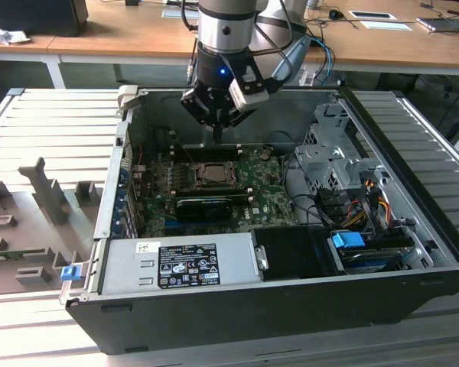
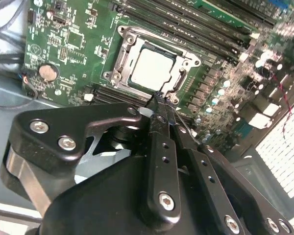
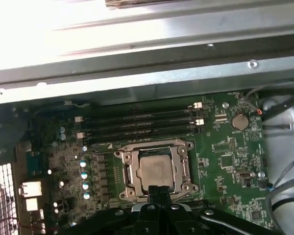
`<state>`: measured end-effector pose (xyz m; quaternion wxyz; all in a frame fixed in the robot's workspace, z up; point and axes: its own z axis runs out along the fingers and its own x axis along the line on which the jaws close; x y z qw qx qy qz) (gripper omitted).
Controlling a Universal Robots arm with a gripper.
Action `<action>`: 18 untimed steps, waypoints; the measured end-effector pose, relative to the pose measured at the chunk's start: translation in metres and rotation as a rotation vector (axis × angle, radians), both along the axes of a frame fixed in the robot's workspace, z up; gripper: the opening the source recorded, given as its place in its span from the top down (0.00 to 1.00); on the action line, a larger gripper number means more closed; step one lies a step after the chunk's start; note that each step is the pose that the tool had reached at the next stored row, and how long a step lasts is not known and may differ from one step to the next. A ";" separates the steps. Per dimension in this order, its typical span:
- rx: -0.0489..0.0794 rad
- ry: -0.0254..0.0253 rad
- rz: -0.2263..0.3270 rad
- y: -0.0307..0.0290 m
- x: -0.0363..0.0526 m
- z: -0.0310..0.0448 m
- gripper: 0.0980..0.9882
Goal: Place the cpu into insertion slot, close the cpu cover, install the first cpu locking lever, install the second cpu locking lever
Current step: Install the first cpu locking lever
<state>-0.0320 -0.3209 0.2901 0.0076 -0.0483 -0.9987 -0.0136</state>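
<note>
The cpu [image 3: 156, 169] already lies in the insertion slot [image 1: 212, 174] on the motherboard [image 3: 225, 147], and the cpu cover [image 3: 182, 169] looks closed around it. The gripper [image 2: 160, 98] hovers at the slot's edge, its jaws pressed together and apparently pinching nothing. Whether either locking lever is latched, I cannot tell.

Robotics lab or test workshop. An open computer case [image 1: 214, 306] with its motherboard [image 1: 274, 195] exposed lies on a ribbed metal worktop [image 1: 53, 130]. A robot arm [image 1: 226, 30] hangs over it. Grey moulded fixtures [image 1: 50, 195] stand at the exterior view's left. Behind run wooden office desks [image 1: 115, 34] carrying papers [image 1: 371, 15] and a mouse [image 1: 335, 14].
</note>
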 end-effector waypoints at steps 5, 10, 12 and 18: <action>0.000 0.0000 0.098 0.0000 0.0001 -0.0010 0.99; 0.000 0.0000 0.199 0.0000 0.0001 -0.0026 0.99; 0.000 0.0000 0.245 0.0000 0.0001 -0.0033 0.99; 0.000 0.0000 0.369 0.0000 0.0001 -0.0055 0.99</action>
